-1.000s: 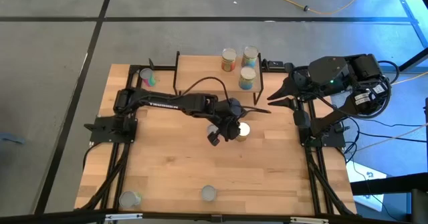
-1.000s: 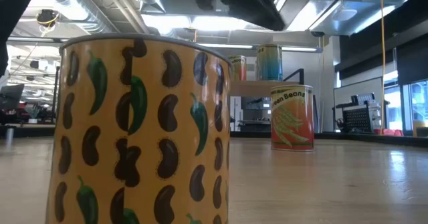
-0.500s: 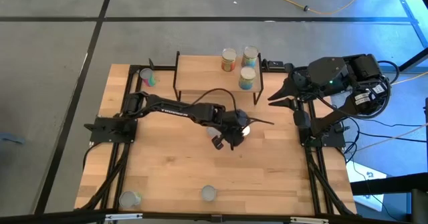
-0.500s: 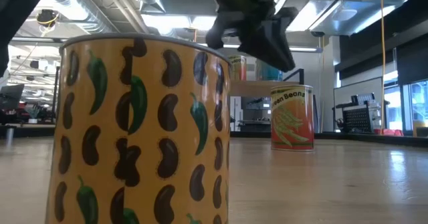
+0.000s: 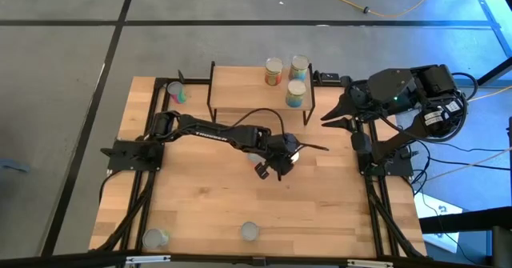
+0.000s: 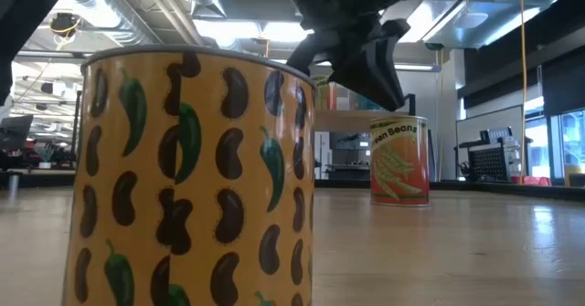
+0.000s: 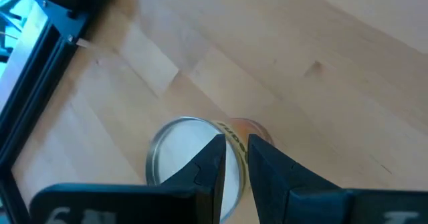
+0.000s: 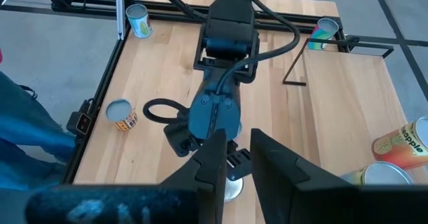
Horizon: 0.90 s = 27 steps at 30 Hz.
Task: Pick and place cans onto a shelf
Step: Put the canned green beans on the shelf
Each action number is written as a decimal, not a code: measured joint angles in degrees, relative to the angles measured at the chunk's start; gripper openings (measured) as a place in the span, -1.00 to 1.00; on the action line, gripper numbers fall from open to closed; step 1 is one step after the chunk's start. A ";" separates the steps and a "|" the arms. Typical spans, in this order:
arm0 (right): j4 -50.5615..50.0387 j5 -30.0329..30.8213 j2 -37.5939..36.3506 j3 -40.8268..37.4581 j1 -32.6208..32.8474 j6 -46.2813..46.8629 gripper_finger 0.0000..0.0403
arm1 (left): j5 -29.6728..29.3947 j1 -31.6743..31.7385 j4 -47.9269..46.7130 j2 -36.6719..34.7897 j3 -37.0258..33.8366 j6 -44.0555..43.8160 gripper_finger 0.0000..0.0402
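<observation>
The left gripper (image 5: pixel 286 158) hangs over the can (image 7: pixel 194 164) on the table, fingers pressed nearly together above its lid, seemingly lining up. Farther right, the right gripper (image 5: pixel 330 118) waits beside the shelf (image 5: pixel 240 88), fingers nearly together.

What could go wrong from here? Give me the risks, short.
1. The left gripper hangs over the middle can, fingers closer together than it is wide; lowering so could strike and tip it.
2. The shelf already holds three cans at its right end; placing there could knock one off.
The right gripper waits at the table's right side.
</observation>
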 joint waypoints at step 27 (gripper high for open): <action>-0.44 0.00 0.00 0.00 0.00 -0.07 -0.66 | 1.26 1.33 -0.26 1.80 0.10 -4.54 -0.72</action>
